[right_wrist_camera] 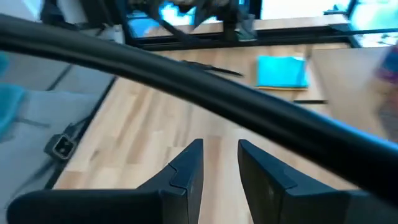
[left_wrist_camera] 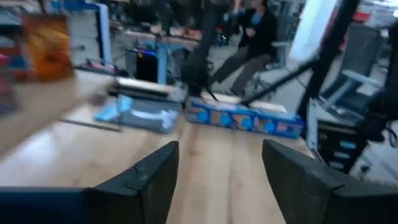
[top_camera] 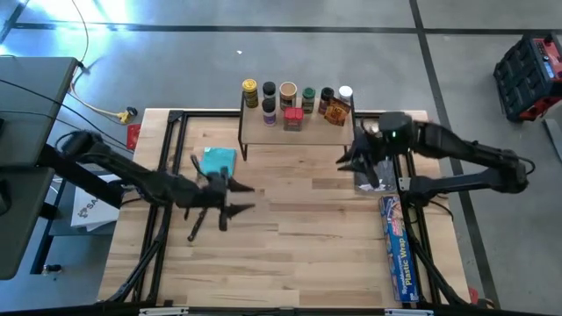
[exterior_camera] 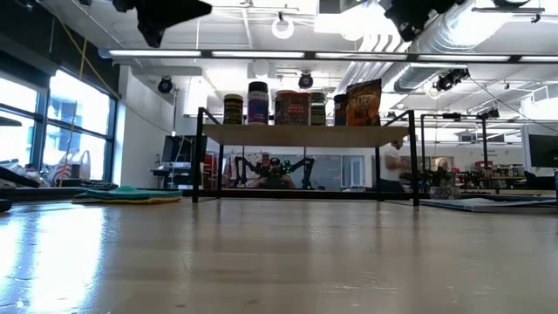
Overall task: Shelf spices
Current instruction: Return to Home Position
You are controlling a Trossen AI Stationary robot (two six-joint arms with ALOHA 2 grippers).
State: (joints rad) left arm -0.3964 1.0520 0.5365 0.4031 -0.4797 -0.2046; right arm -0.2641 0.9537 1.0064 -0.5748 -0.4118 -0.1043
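Note:
The shelf (top_camera: 299, 137) stands at the table's far middle, and the spices stand on its top. A row of jars runs from the yellow-lidded one (top_camera: 250, 91) to the white-lidded one (top_camera: 345, 93). The red box (top_camera: 292, 119) and the brown-orange packet (top_camera: 336, 111) stand in front of them. The low view shows the jars and the packet (exterior_camera: 364, 102) on the shelf top (exterior_camera: 296, 135). My left gripper (top_camera: 242, 198) hovers open over the table's left middle, near side of the shelf. My right gripper (top_camera: 345, 159) hangs by the shelf's right end, slightly open and empty.
A teal cloth (top_camera: 218, 161) lies left of the shelf, just beyond my left gripper. The long blue plastic-wrap box (top_camera: 397, 251) lies along the table's right edge, with a pale crumpled wrapper (top_camera: 370, 178) beyond it. Bare wood spreads across the near middle. A person (left_wrist_camera: 249, 37) sits past the table.

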